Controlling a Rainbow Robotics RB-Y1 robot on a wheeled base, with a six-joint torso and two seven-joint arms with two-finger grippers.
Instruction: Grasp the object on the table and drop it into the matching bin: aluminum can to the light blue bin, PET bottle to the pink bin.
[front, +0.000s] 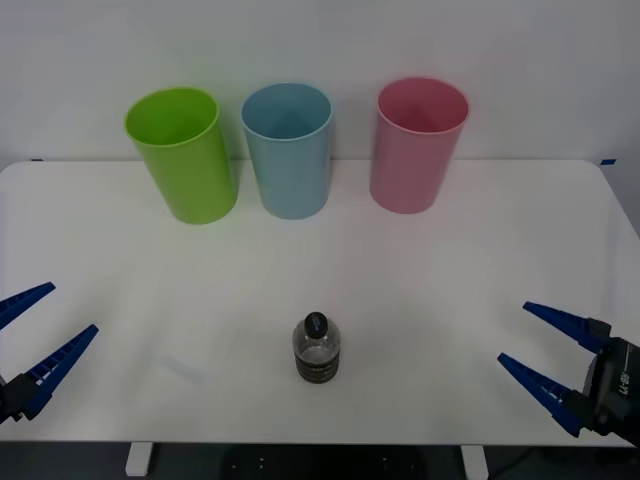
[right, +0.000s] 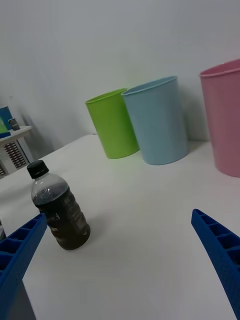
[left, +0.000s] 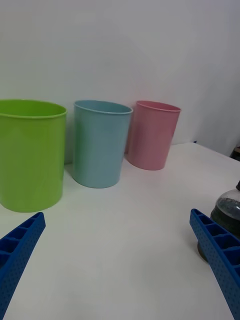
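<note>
The task is at its very first step: nothing is grasped yet, and the approach to the object has just begun. The PET bottle stands upright on the table, about midway between the left and right edges and close to the front edge. It has a black cap and a dark label band. It touches nothing except the tabletop.

Three bins stand in a row along the back edge. The lime green bin is nearest to the back left corner, the light blue bin is next to it, near the middle of the back edge, and the pink bin is toward the right, with a gap between it and the blue one. Because the object is a bottle, the pink bin is the correct goal.

The left gripper waits near the front left corner with its fingers spread wide, and it holds nothing. The right gripper is moving in from the front right corner, also fully spread and empty. Both are well apart from the bottle.

The next move probably calls for the right arm to travel on toward the middle of the front edge and to bring its two fingers around the bottle body. The right arm seems the better choice, since the pink bin is on its side. The bottle is small and light, so a careless touch could knock it over.
</note>
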